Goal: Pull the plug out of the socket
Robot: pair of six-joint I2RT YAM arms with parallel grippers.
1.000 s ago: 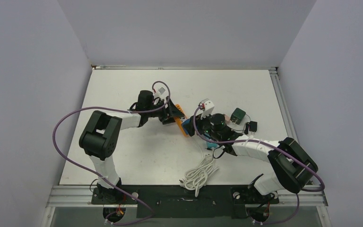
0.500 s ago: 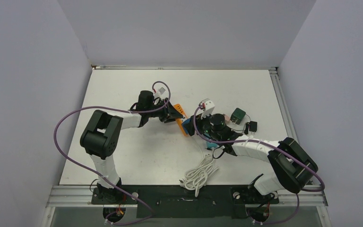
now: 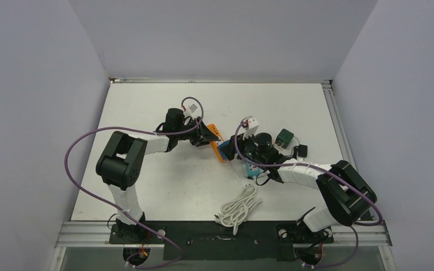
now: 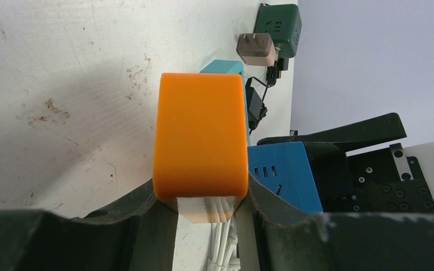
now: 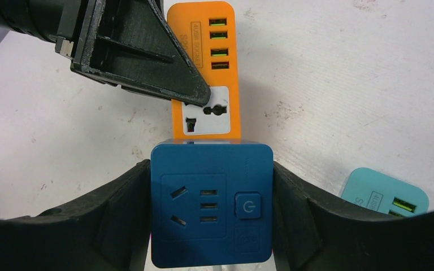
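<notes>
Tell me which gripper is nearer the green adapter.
Right. The right gripper, clamping the plug, is just left of the green adapter; the left gripper, holding the socket, is farther left.

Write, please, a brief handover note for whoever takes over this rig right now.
The left gripper has its jaws shut on the orange power strip.
The right gripper has its jaws shut on the blue adapter plug.
The plug sits against the strip's end outlet, seemingly not yet out.
Done: both grasps. Left: pull the plug away while the strip is held.
</notes>
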